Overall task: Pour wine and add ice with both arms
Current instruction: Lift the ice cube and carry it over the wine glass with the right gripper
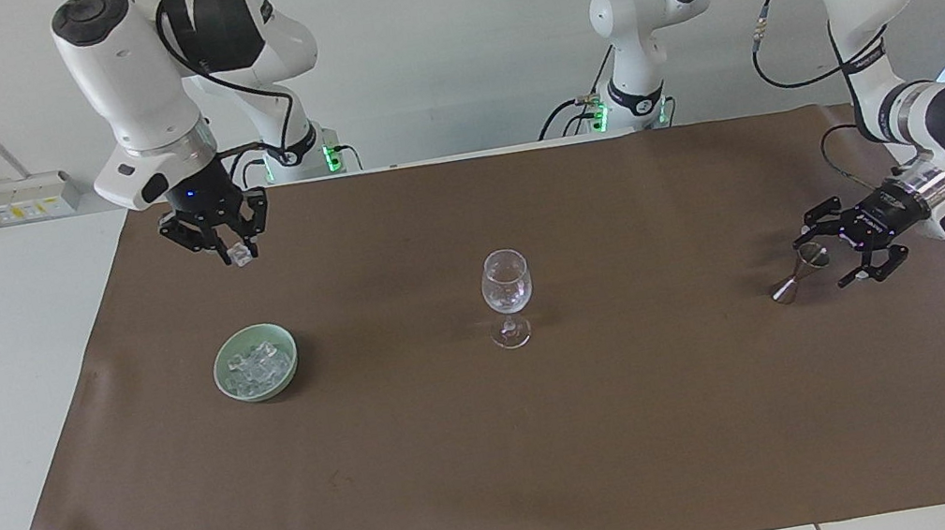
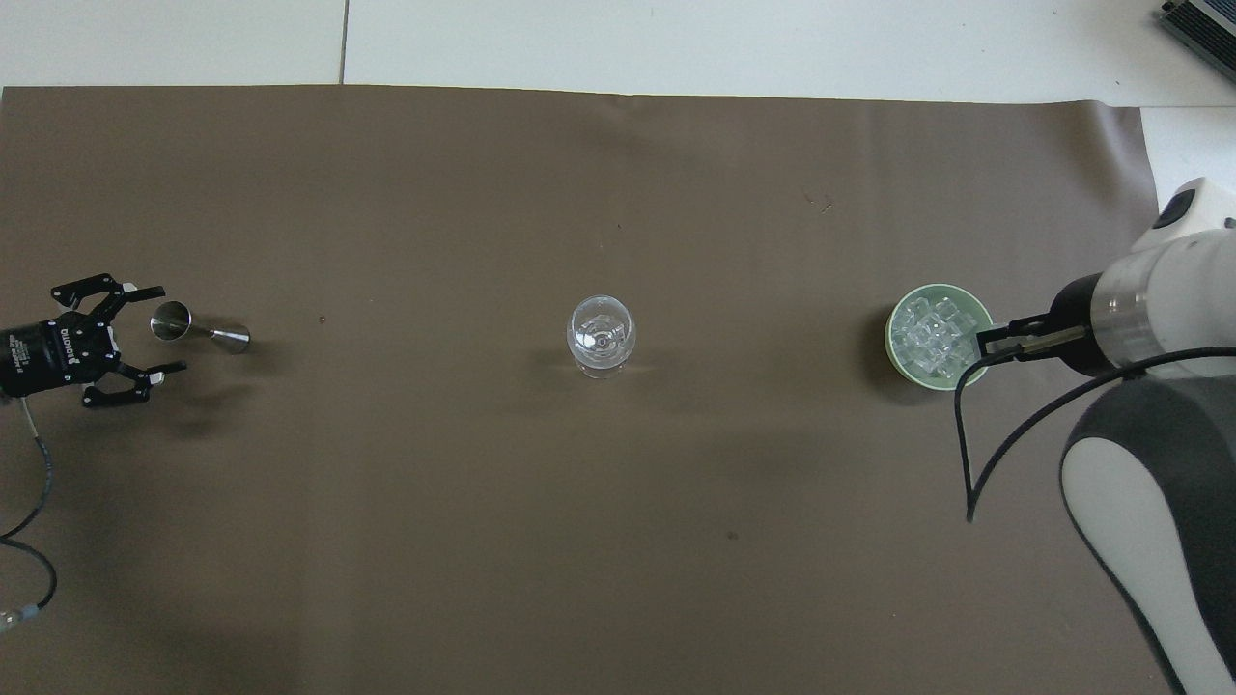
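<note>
Facing view: right pincer (image 1: 236, 248), raised, gripped one clear ice cube (image 1: 244, 255); pale green round bowl (image 1: 256, 363) held more cubes; clear stemmed wine glass (image 1: 507, 296) stood mid-bench.

Overhead view: left pincer (image 2: 124, 332) spread open beside an upright steel jigger (image 2: 198, 327).

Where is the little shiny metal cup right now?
The metal cup sits upright on the brown mat at the left arm's end of the table, just beside the open left hand, which is not holding it.

Wine glass (image 2: 602, 335) mid-cloth, between ice (image 2: 929, 336) in green bowl (image 2: 895, 353) and metal jigger (image 2: 198, 327).
</note>
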Available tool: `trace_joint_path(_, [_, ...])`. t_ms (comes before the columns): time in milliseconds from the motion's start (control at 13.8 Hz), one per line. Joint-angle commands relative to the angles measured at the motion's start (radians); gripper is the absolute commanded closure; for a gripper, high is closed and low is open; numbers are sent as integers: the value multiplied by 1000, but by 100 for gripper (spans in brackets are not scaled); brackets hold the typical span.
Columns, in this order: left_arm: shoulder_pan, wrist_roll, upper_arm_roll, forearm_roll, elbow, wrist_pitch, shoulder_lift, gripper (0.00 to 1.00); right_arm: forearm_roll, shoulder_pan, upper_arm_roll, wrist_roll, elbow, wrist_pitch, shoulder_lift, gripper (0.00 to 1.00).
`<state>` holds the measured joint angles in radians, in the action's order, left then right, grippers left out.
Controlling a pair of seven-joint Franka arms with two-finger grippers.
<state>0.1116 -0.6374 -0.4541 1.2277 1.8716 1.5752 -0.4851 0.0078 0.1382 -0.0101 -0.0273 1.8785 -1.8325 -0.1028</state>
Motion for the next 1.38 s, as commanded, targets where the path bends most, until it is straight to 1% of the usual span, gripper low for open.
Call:
trace_joint_path(0, [-4,5,-9,-114,-80,-9,14,0,41,-5,44,76,-18,13,12,100])
trace_joint_path(217, [-9,-2,-9,-204,-188,-14,19,0,70,-5,113,222,-28,1,23,100])
trace_joint_path(362, [-13,7,-8,-282,-270,-14,34,0,115,-2,156,306,-39,-23,38,100])
trace_joint_path(434, [-16,7,-3,-316,-320,-18,39,0,116,6,176,338,-50,-30,46,100])
trace_joint_path(579, [-18,10,0,-349,-377,-24,49,0,118,38,183,410,-96,-39,84,100])
trace_joint_path(724, [-24,15,14,-423,-391,-23,100,0,118,87,183,493,-133,-91,124,100])
trace_joint_path(796, [-27,19,37,-471,-388,-17,136,0,116,115,183,527,-150,-120,147,100])
trace_joint_path(1013, [-41,56,100,-568,-390,-8,198,0,100,172,183,601,-217,-171,222,100])
trace_joint_path(1158, [-43,56,193,-675,-391,6,255,0,98,198,183,618,-263,-214,270,100])
trace_joint_path(1303, [-43,56,276,-766,-391,14,302,0,100,201,185,642,-269,-247,282,100])
